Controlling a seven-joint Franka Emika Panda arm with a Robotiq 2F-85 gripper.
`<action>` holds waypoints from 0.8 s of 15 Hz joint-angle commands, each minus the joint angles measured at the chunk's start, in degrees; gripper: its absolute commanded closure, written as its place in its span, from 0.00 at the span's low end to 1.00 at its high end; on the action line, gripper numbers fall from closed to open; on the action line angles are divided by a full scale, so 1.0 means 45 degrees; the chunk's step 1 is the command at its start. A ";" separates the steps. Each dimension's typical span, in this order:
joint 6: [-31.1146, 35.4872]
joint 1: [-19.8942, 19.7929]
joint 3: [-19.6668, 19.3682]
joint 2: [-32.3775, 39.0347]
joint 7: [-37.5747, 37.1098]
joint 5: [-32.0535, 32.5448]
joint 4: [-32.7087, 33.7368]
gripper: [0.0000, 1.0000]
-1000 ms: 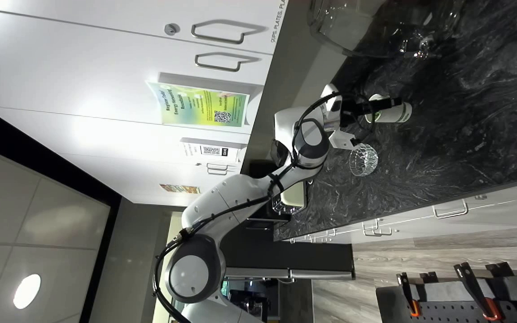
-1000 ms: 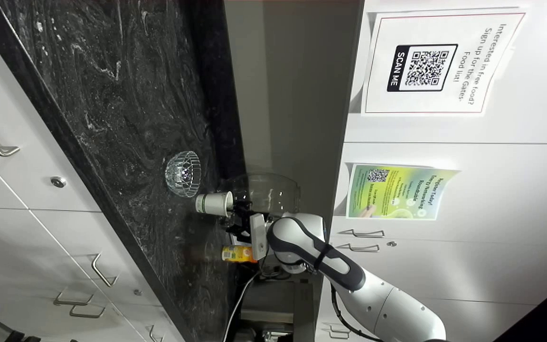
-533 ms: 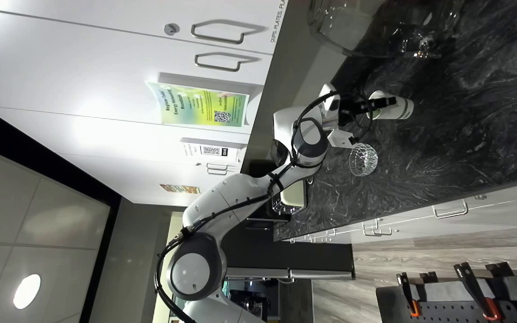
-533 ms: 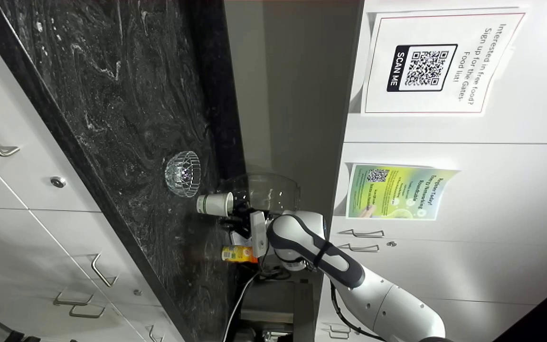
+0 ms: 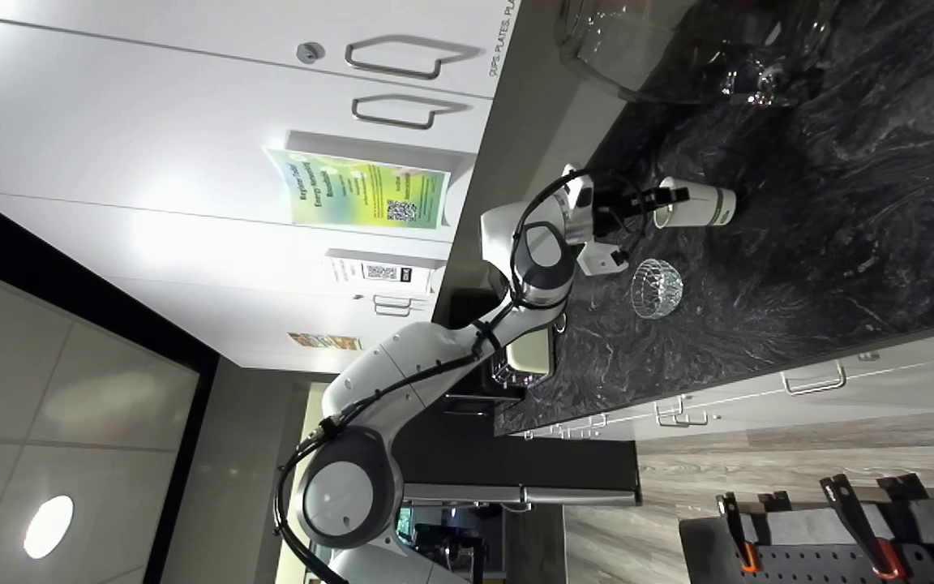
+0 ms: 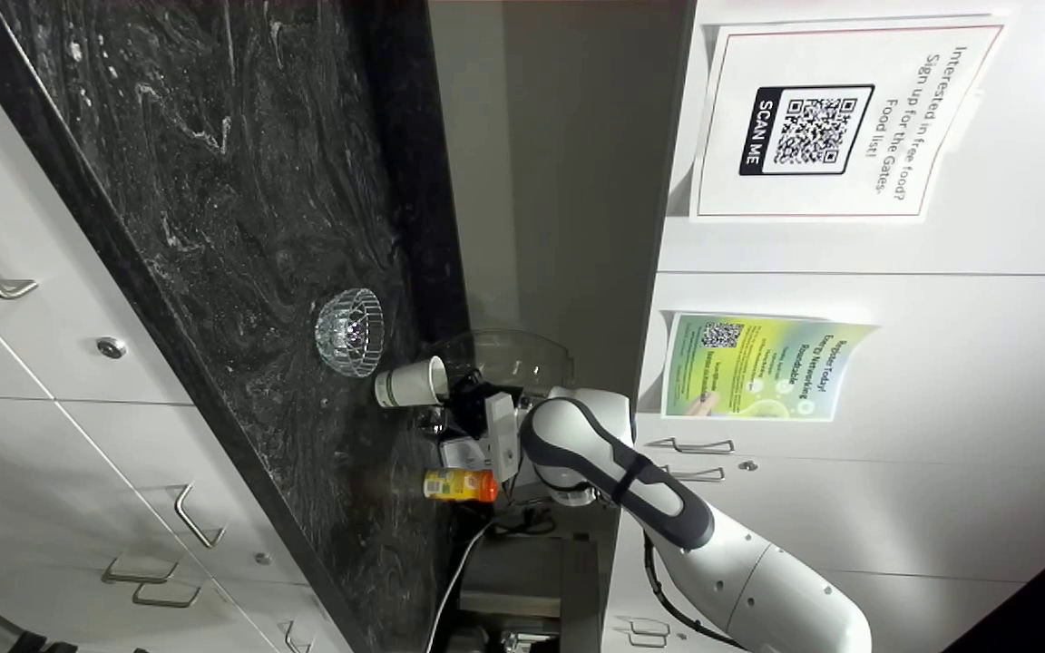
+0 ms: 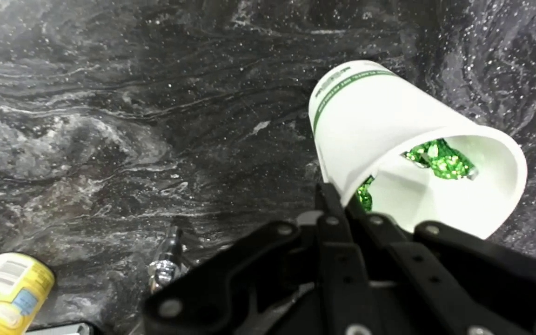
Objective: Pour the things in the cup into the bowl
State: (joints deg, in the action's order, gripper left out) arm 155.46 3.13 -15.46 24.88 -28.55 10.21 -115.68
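Note:
The white cup (image 7: 365, 116) with a green band shows in all views, its open mouth facing the wrist camera. Inside it lie shiny green wrapped pieces (image 7: 445, 160). My gripper (image 7: 341, 197) is shut on the cup's wall at the rim, one finger outside and one inside. In both exterior views the cup (image 5: 706, 204) hangs at the fingertips or stands close to the counter; I cannot tell whether its base touches. The see-through bowl (image 6: 350, 332) sits on the counter beside the cup, and the wrist view does not include it.
A large clear glass dispenser (image 5: 637, 57) stands near the cup, with its metal tap (image 7: 163, 267) close to my gripper in the wrist view. A yellow bottle (image 6: 459, 484) is near the wall. Cabinets (image 5: 216, 203) hang above the dark counter (image 5: 880, 211).
The fingers have closed onto the cup's rim. The arm has drawn back slightly from the counter, and the cup has shifted and turned a little with it. The bowl stays put.

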 commanded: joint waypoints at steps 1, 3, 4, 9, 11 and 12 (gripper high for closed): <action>-0.0874 0.0086 0.0169 -0.1432 0.1113 0.0197 -0.1031 0.99; -0.1166 0.0121 0.0217 -0.2090 0.1569 0.0472 -0.1540 0.99; -0.1320 0.0106 0.0282 -0.2441 0.1829 0.0634 -0.1813 0.99; -0.1785 -0.0058 0.0998 -0.3952 0.2934 0.1385 -0.3012 0.99; -0.1992 0.0008 0.1317 -0.4263 0.2949 0.1812 -0.3274 0.99; -0.2080 0.0061 0.1465 -0.4344 0.2764 0.2166 -0.3345 0.99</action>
State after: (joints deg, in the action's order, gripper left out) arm 148.44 3.53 -10.90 9.06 -16.69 16.89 -128.02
